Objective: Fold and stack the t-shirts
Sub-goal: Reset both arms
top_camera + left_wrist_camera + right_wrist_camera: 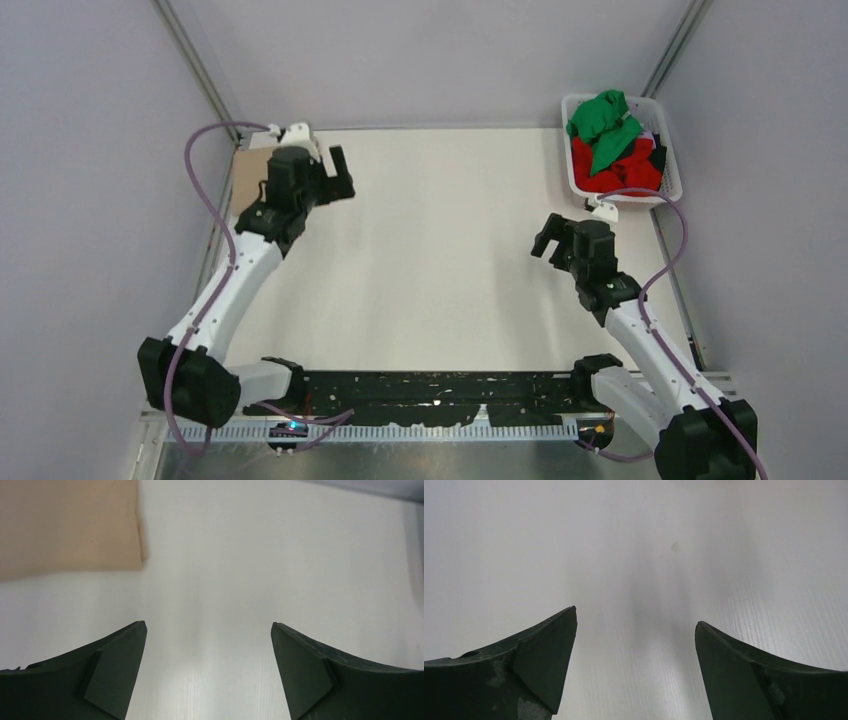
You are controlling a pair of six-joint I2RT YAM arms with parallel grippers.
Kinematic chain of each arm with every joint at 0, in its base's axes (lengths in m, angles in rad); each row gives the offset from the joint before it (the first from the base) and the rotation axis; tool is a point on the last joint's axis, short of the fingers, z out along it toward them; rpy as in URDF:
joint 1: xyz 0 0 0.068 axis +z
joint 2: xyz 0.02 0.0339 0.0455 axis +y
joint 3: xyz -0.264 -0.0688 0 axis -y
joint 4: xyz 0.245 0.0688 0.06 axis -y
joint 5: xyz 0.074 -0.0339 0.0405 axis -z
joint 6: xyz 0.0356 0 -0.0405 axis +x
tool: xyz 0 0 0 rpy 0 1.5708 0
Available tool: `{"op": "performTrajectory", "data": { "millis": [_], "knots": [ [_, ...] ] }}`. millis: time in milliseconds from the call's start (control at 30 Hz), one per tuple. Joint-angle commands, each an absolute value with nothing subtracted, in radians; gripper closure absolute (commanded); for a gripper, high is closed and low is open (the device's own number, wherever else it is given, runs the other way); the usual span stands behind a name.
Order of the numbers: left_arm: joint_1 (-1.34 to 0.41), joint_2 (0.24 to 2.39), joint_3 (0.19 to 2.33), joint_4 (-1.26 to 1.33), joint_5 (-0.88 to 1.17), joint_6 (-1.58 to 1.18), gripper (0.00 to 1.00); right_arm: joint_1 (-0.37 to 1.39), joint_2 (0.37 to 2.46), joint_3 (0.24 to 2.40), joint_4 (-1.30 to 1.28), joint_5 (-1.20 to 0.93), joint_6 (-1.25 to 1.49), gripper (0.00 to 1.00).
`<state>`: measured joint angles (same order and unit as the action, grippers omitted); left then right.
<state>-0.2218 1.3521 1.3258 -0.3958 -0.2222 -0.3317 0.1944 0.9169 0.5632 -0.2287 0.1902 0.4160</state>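
The white worktop (440,250) sits boxed in by pale grey walls, and most of it shows bare.

The beige t-shirt (67,525) lies flat at the far-left corner, with a straight edge and a squared corner in the left wrist view. From above the left arm covers most of it, so it looks folded, though I cannot be sure the fold is complete. The left pincer (325,165) hangs just beside that corner, jaws spread wide and holding nothing, with only worktop between them.

The right pincer (635,617) hovers over bare worktop on the right side. It is also spread wide and empty.

The green t-shirt (605,125) and the red t-shirt (625,172) are bunched together in the white lattice basket (668,140) at the far-right corner, green heaped on top of red. They are well apart from the beige one.

By my reading, one shirt is laid down as the base of the stack and the step in hand is fetching the next. The right arm is the nearer one. It would need to reach to the basket, pinch a fold of the green cloth on top, and lift it clear without dragging the red one along. The shirt then has to be spread flat on the open middle of the worktop, where both pincers can take hold of it for folding.
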Motion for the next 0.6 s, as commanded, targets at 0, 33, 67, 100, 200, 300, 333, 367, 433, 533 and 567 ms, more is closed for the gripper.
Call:
{"op": "performTrajectory", "data": {
  "millis": [0,33,67,100,200,300,333,367,433,533,567],
  "knots": [
    [-0.281,1.179,0.937,-0.247,-0.161,-0.477,0.00,0.192,0.819,0.522,-0.166,0.264,0.396,0.05],
    [-0.297,1.140,0.866,-0.236,-0.158,-0.491,0.00,0.191,0.809,0.507,-0.167,0.271,0.397,0.04],
    [-0.315,1.106,0.800,-0.232,-0.165,-0.502,0.00,0.192,0.786,0.499,-0.167,0.278,0.403,0.04],
    [-0.333,1.073,0.745,-0.229,-0.183,-0.513,0.00,0.191,0.774,0.479,-0.162,0.280,0.408,0.05],
    [-0.362,0.990,0.634,-0.220,-0.199,-0.513,0.00,0.192,0.725,0.421,-0.108,0.281,0.424,0.05],
    [-0.362,0.938,0.614,-0.203,-0.226,-0.510,0.00,0.192,0.692,0.402,-0.107,0.320,0.428,0.04],
    [-0.362,0.932,0.622,-0.215,-0.232,-0.509,0.00,0.192,0.679,0.395,-0.108,0.327,0.427,0.04],
    [-0.362,0.927,0.628,-0.226,-0.233,-0.508,0.00,0.192,0.674,0.392,-0.104,0.338,0.427,0.05],
    [-0.362,0.920,0.628,-0.236,-0.236,-0.507,0.00,0.192,0.658,0.370,-0.083,0.338,0.421,0.05],
    [-0.362,0.896,0.616,-0.240,-0.256,-0.506,0.00,0.192,0.642,0.355,-0.065,0.350,0.410,0.05],
    [-0.362,0.888,0.613,-0.241,-0.265,-0.507,0.00,0.191,0.633,0.357,-0.064,0.359,0.407,0.05]
  ]
}}
